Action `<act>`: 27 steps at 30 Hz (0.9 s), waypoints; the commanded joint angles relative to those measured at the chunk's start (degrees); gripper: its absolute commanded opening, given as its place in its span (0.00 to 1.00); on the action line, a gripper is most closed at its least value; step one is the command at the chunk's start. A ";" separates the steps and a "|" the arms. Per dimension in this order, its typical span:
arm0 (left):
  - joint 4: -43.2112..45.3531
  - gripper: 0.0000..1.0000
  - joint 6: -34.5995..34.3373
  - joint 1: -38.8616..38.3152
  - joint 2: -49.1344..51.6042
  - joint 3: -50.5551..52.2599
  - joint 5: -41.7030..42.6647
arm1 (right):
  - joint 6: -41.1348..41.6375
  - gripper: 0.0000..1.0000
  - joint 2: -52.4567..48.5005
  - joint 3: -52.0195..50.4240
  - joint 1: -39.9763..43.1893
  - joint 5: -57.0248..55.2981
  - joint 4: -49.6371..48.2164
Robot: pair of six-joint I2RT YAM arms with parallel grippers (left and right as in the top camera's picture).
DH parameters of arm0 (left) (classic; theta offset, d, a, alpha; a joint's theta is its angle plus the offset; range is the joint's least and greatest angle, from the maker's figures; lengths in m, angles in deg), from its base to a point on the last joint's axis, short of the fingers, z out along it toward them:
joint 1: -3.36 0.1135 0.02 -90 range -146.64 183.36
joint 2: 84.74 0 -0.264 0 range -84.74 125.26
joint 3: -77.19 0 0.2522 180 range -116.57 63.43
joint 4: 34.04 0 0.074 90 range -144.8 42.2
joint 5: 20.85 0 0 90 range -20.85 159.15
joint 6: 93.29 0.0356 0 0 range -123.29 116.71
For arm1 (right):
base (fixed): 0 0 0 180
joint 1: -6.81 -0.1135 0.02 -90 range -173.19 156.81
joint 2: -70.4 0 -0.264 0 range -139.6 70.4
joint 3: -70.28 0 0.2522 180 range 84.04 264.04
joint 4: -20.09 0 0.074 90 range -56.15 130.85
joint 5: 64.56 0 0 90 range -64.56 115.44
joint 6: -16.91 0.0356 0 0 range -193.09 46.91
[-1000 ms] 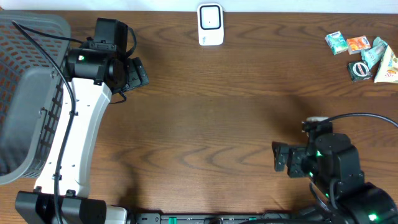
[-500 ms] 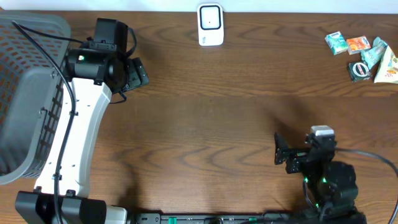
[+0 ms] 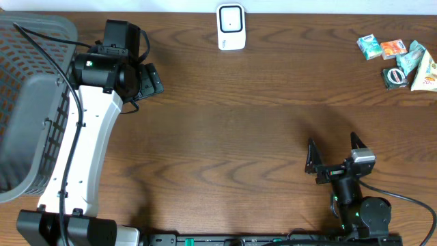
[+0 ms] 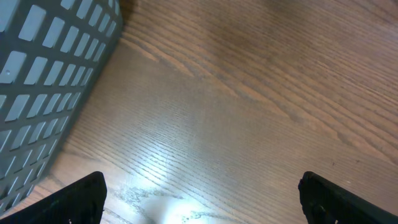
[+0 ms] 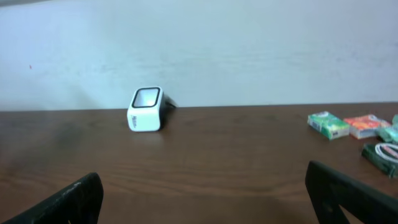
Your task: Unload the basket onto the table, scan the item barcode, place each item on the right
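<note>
The white barcode scanner [image 3: 231,27] stands upright at the table's far edge, and the right wrist view shows it [image 5: 145,109] ahead to the left. Several small items lie at the far right: a green packet [image 3: 369,46], an orange packet [image 3: 393,49], a teal packet [image 3: 410,58] and a dark round item [image 3: 395,77]. My right gripper [image 3: 333,152] is raised near the front edge, open and empty, facing the far side [image 5: 205,193]. Beside the basket, my left gripper [image 3: 147,80] hangs open over bare wood [image 4: 202,199], holding nothing.
A grey slotted basket [image 3: 27,102] fills the left end of the table, and its wall [image 4: 43,74] shows in the left wrist view. A yellow-white packet [image 3: 426,74] lies at the right edge. A pale wall rises behind the scanner.
My right gripper has moved slightly away from the front edge, and it has turned from pointing left to pointing at the far side. The left arm has not moved.
</note>
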 commanded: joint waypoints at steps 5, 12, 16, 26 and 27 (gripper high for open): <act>-0.20 0.98 -0.70 0.09 0.20 -0.48 -0.50 | -2.86 0.99 1.22 -3.45 3.28 1.92 -4.28; -0.20 0.98 -0.70 0.09 0.20 -0.48 -0.50 | -2.91 0.99 1.22 -3.72 6.27 1.92 -4.72; -0.20 0.98 -0.70 0.09 0.20 -0.48 -0.50 | -3.06 0.99 1.22 -5.27 7.54 1.92 -7.06; -0.20 0.98 -0.70 0.09 0.20 -0.48 -0.50 | -3.08 0.99 1.22 -6.27 8.52 1.42 -3.74; -0.20 0.98 -0.70 0.09 0.20 -0.48 -0.50 | -3.08 0.99 1.22 -6.27 8.92 1.38 -1.66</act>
